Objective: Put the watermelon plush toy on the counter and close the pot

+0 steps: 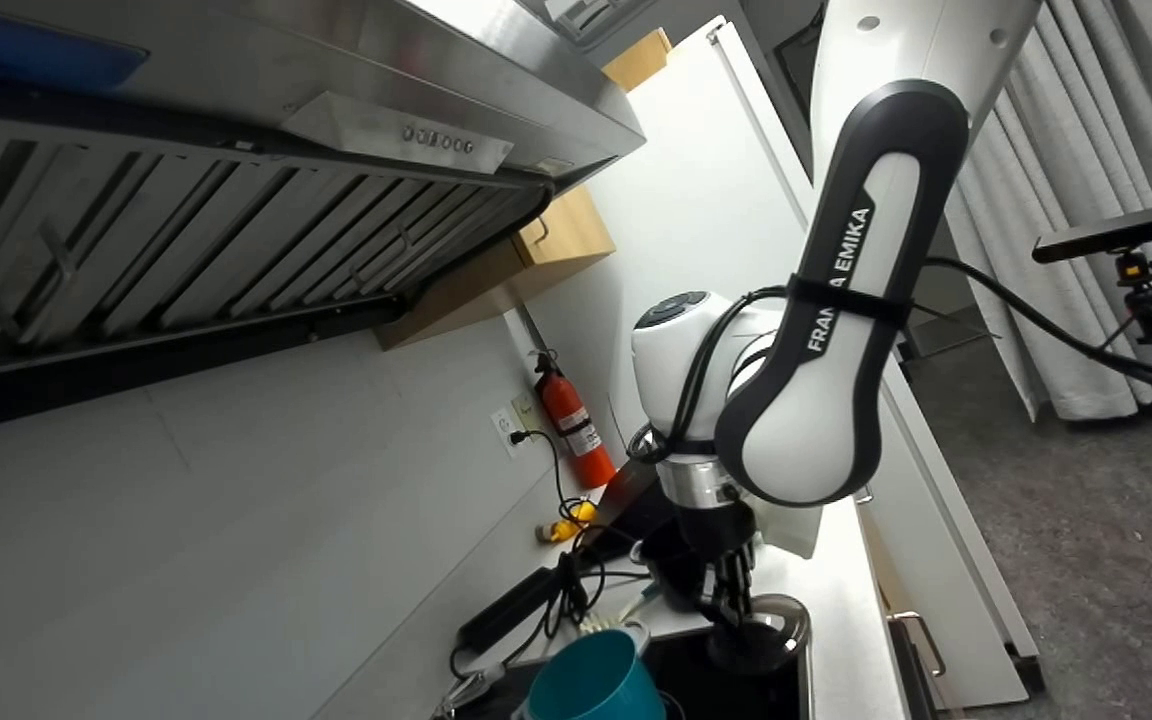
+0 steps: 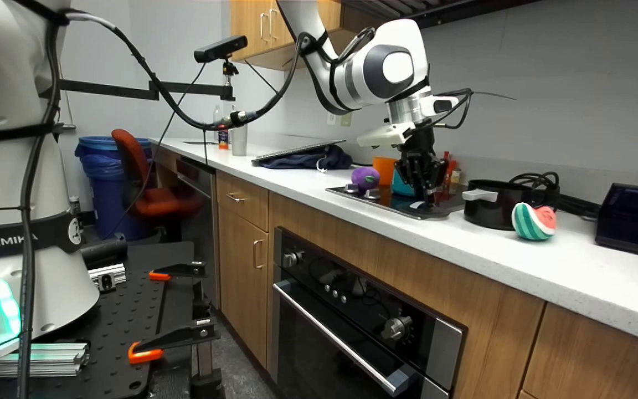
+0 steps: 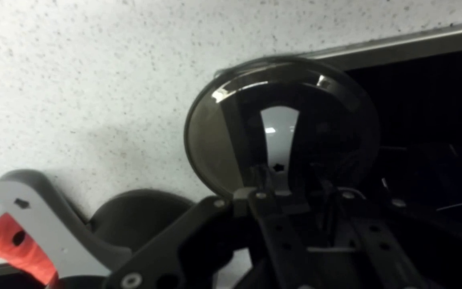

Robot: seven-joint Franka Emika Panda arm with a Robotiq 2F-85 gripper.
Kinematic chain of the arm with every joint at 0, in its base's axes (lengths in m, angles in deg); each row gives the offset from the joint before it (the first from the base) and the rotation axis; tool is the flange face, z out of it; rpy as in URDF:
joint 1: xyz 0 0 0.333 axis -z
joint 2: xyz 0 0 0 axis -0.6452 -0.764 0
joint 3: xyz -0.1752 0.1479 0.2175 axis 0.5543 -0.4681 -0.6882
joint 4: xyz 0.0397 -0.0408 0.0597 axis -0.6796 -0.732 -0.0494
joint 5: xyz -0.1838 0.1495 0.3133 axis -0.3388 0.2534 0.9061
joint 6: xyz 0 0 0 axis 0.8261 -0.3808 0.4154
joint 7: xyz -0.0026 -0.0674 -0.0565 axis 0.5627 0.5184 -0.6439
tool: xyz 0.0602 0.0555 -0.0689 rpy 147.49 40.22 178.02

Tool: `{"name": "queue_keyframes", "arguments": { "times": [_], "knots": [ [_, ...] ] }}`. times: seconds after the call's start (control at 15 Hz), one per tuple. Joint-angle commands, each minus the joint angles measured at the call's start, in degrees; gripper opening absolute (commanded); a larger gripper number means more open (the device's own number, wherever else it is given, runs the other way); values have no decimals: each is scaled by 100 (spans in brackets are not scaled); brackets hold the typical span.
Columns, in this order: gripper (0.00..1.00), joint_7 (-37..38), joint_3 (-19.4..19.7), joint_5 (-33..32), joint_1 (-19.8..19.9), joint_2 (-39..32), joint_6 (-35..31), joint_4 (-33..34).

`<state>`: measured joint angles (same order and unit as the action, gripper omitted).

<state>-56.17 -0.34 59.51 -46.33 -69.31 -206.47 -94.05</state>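
Note:
The watermelon plush toy (image 2: 535, 221) sits on the white counter (image 2: 585, 260) beside the dark pot (image 2: 496, 206). The wrist view also shows the toy (image 3: 22, 245) by the pot's grey handle (image 3: 50, 224); it is hidden in an exterior view. The pot (image 1: 671, 562) has no lid on it. A round glass lid (image 3: 209, 140) with a grey handle (image 3: 280, 132) lies partly on the black cooktop's edge, partly over the counter. My gripper (image 3: 292, 180) is low over the lid, its fingers apart around the handle's near end, with a gap showing on the right side. It is dark there.
A teal container (image 1: 596, 680) stands on the cooktop (image 2: 385, 202). A purple toy (image 2: 365, 178) and an orange cup (image 2: 384, 170) are behind. Black cables (image 2: 538, 180) and a dark box (image 2: 637, 219) are beyond the pot. A range hood (image 1: 236, 200) hangs above.

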Motion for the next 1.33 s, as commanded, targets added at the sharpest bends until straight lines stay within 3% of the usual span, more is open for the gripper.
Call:
{"name": "queue_keyframes", "arguments": {
  "times": [0.0,0.13,1.27],
  "knots": [
    [0,-146,-41,145,58,-74,171,170],
    [4,-120,-28,148,60,-71,163,187],
    [4,53,57,18,77,506,702,759]
  ]
}}
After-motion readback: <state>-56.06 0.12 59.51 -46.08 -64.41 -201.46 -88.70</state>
